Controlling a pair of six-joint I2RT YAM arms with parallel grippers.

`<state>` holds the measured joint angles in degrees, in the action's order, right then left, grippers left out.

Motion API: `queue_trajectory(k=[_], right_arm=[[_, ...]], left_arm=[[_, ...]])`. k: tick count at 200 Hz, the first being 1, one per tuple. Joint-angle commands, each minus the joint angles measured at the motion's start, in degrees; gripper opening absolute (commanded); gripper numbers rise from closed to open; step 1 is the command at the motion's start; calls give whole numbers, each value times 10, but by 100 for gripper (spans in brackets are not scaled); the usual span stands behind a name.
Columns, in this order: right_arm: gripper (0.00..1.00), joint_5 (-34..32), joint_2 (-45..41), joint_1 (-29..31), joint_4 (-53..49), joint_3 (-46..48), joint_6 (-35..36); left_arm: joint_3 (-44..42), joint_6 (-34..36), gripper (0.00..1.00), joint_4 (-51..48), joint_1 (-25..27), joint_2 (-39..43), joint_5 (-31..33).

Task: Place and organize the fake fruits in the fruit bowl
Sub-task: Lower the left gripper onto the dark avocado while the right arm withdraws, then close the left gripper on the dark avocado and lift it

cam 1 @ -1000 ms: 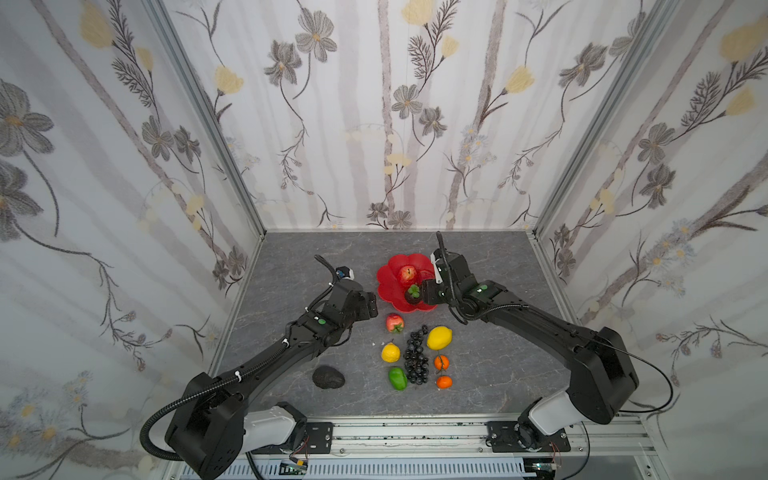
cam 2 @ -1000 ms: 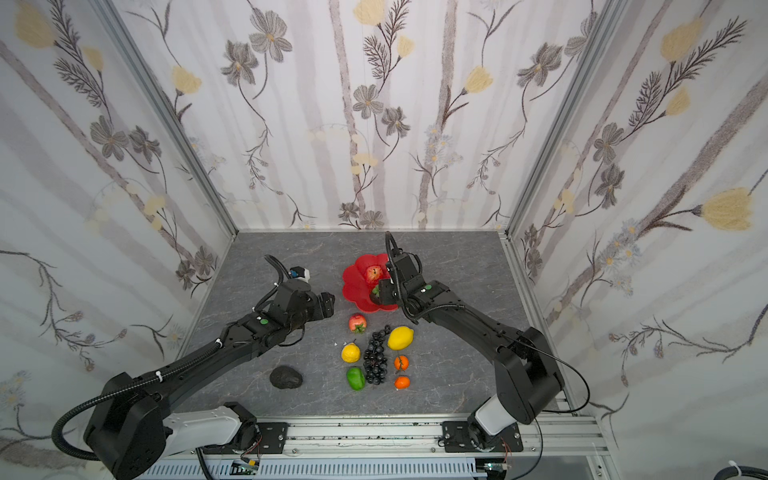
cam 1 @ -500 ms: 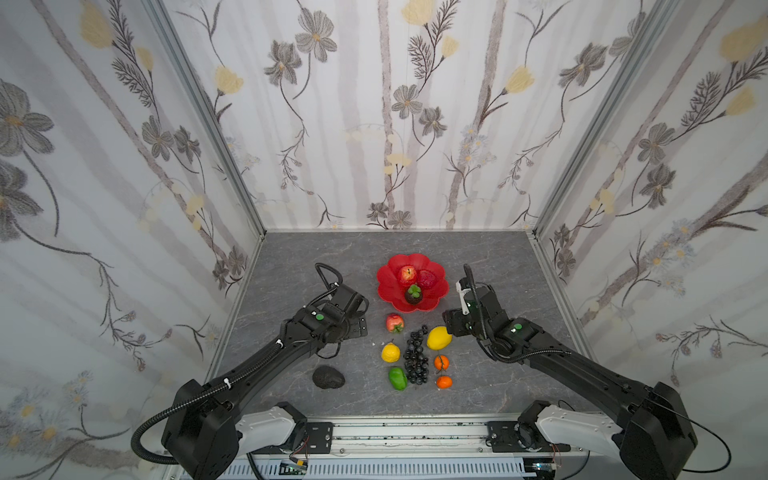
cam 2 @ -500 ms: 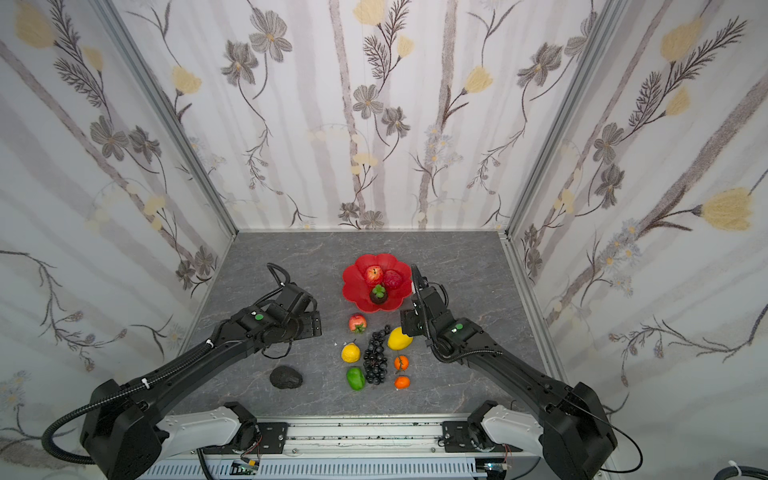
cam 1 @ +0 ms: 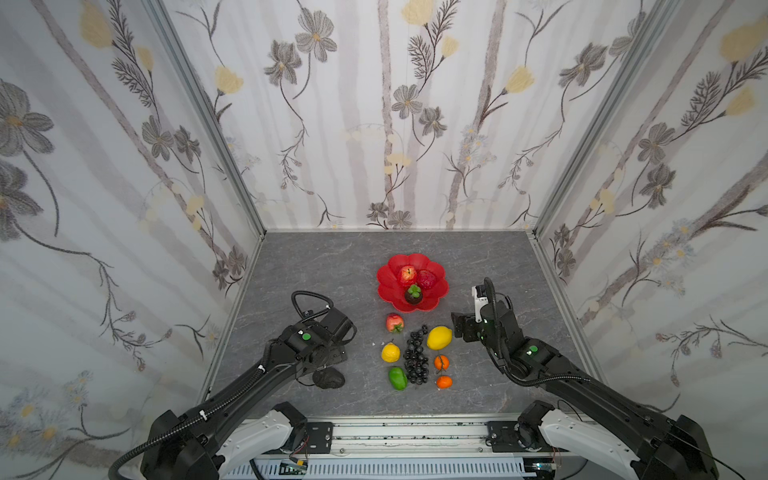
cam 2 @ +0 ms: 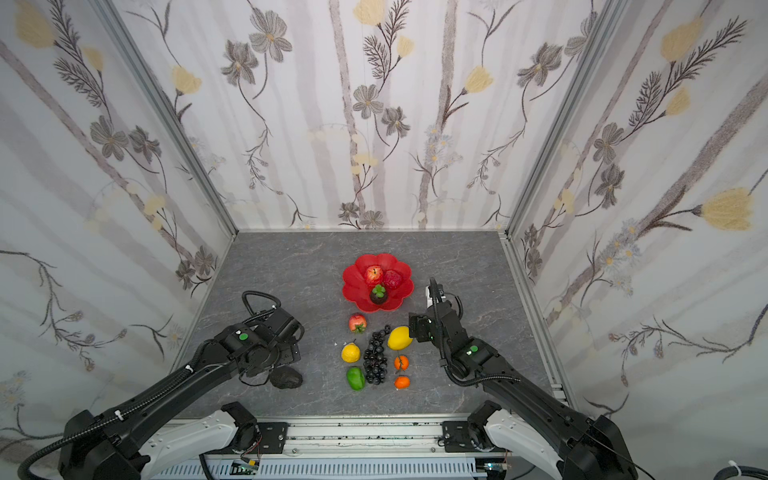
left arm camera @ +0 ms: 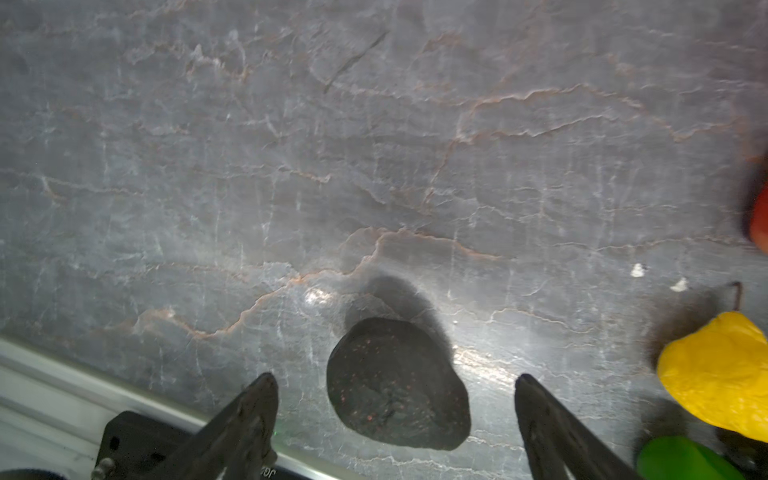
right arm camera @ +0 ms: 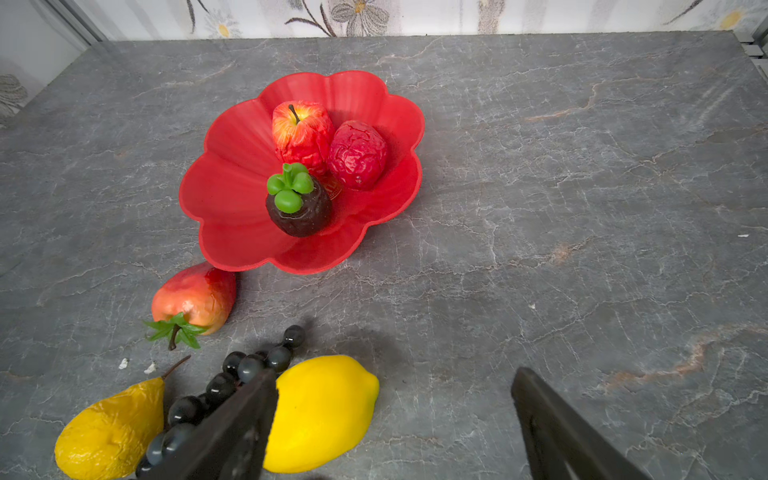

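The grey marbled tabletop carries everything. Both black arms reach in from the rail at its near edge.

The left arm runs up and inward, its wrist bent steeply down near the left edge of the tabletop. The left hand is spread wide and holds nothing. In the left wrist view a dark lumpy fruit lies on the tabletop between the 2 fingers, clear of both. In both top views the wrist hides part of that fruit.

The right arm comes in from the near right, its forearm angled toward the middle. The right hand is also spread wide with nothing between its fingers. In both top views it sits just right of the lemon. In the right wrist view 1 finger overlaps the lemon and the black grape bunch.

The red fruit bowl stands beyond the loose fruit, near the middle of the tabletop and well apart from both hands. In it 3 pieces sit together: a red apple, a wrinkled red fruit and a dark fruit with a green leaf top.

On the tabletop nearer the rail lie a red-orange fruit with green leaves just beside the bowl's rim, a yellow pear, a green piece and 2 small oranges.
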<state>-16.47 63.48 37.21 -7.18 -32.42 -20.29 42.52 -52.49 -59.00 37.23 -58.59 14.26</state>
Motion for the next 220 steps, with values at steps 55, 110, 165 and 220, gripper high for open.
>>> queue_trajectory(k=[55, 110, 165, 220], right_arm=[[94, 9, 2, 0, 46, 5, -9], [95, 18, 4, 0, 53, 5, -16], [96, 51, 13, 1, 42, -10, -23], [95, 97, 6, 2, 52, 4, -66]], left_arm=[[-87, -90, 94, 75, 2, -8, -41], [-125, -94, 89, 136, 1, -27, -58], [-140, -93, 73, 182, 1, -33, -71], [-146, -89, 59, 263, 0, 21, -71]])
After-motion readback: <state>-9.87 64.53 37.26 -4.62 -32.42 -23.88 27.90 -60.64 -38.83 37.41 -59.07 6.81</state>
